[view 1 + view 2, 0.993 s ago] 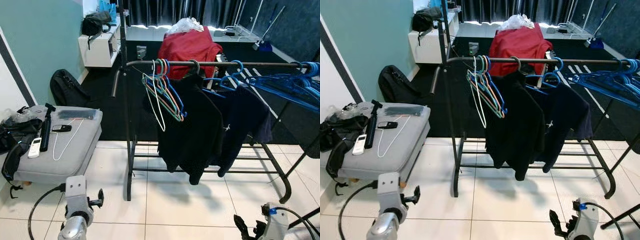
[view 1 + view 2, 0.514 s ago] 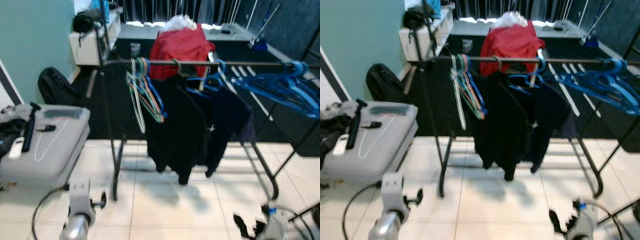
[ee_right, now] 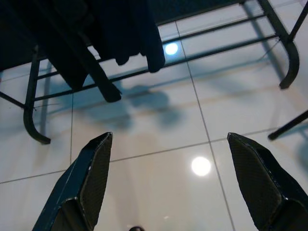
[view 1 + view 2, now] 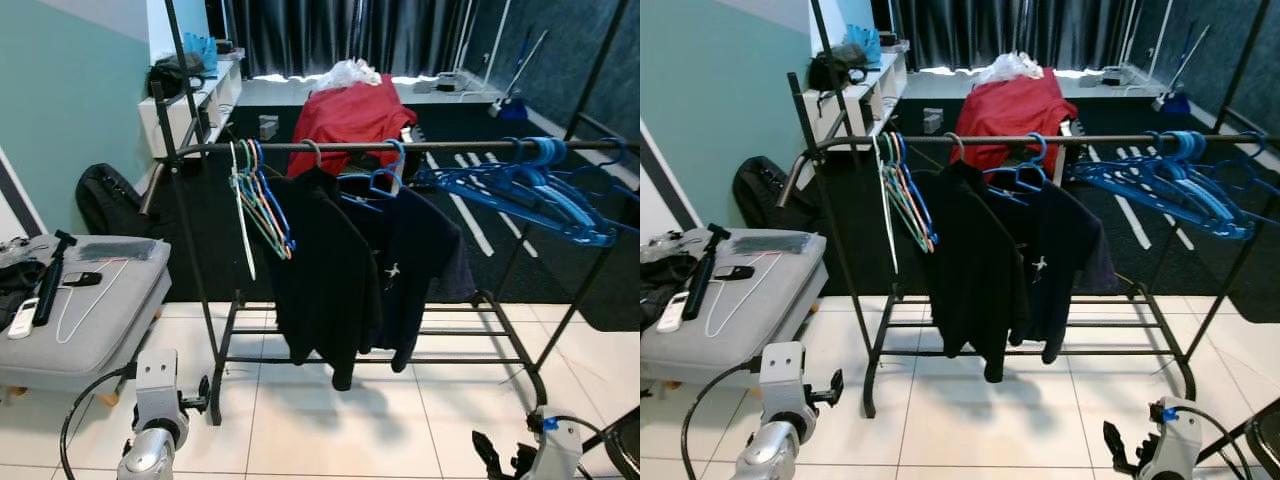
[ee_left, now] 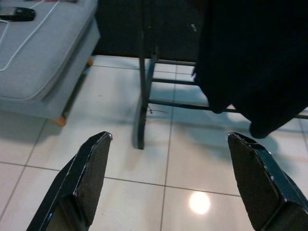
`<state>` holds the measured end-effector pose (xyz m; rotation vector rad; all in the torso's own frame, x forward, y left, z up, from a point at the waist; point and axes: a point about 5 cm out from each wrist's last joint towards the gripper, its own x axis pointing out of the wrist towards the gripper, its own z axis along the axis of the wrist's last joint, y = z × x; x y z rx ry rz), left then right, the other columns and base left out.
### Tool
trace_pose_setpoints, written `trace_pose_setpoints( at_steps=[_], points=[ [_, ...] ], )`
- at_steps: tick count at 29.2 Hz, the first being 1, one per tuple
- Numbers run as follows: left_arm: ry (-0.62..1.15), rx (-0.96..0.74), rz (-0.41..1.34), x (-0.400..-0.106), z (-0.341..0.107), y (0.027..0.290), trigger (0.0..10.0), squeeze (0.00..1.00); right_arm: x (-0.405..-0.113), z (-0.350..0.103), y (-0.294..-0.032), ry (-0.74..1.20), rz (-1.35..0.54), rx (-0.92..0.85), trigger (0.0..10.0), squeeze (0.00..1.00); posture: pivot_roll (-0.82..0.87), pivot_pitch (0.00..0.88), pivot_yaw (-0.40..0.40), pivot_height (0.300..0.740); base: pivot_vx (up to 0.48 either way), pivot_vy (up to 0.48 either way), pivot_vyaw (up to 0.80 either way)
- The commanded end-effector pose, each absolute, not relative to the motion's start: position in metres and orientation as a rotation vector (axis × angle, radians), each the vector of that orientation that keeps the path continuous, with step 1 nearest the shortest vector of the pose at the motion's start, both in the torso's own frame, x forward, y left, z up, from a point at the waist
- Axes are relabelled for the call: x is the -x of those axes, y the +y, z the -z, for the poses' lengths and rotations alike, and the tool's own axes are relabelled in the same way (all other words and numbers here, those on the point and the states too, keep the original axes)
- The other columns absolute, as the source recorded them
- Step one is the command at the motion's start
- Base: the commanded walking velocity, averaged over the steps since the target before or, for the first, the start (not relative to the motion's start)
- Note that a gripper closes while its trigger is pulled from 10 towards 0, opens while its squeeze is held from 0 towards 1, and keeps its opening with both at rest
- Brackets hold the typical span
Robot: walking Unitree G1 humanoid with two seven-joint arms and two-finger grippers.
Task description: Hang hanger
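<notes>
Both pincers, left pincer (image 5: 168,187) and right pincer (image 3: 168,185), hang wide open and empty over the floor tiles (image 4: 350,430) before the clothes rack (image 4: 380,147), whose rail carries hangers (image 4: 262,195) and dark shirts (image 4: 330,270).

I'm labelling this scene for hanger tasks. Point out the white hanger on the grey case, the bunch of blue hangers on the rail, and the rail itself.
white hanger (image 4: 85,305), left eye view, its right wire side.
blue hangers (image 4: 535,195), left eye view, middle of the bunch.
rail (image 4: 1110,138), right eye view, bare stretch of bar.
</notes>
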<state>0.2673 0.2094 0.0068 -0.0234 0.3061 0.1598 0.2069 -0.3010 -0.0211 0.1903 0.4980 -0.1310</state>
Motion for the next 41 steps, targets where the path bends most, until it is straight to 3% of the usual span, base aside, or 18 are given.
trace_pose_setpoints(
  at_steps=[1,9,24,31,41],
  points=[
    [0.326,0.034,-0.154,-0.265,-0.004,0.213,10.0,0.0,-0.221,0.012,-0.297,0.462,0.101,-0.16,10.0,0.0,-0.04,0.05,-0.037,0.74,0.0,0.0,0.8],
    [0.336,0.029,-0.159,-0.266,-0.002,0.208,10.0,0.0,-0.235,0.006,-0.293,0.46,0.109,-0.144,10.0,0.0,-0.05,0.055,-0.042,0.74,0.0,-0.42,0.1],
    [0.219,0.103,-0.101,-0.282,-0.023,0.201,10.0,0.0,-0.26,-0.017,-0.278,0.355,0.01,-0.068,10.0,0.0,-0.06,0.043,-0.043,0.74,0.051,0.0,0.0],
    [0.078,0.161,0.047,-0.294,-0.051,0.188,10.0,0.0,-0.274,-0.037,-0.273,0.28,-0.041,0.012,10.0,0.0,-0.05,0.043,-0.038,0.74,0.351,0.0,0.0],
    [-0.036,0.219,0.28,-0.284,-0.082,0.169,10.0,0.0,-0.281,-0.053,-0.279,0.249,-0.079,0.081,10.0,0.0,-0.05,0.049,-0.037,0.74,0.384,0.0,0.0]
  ],
)
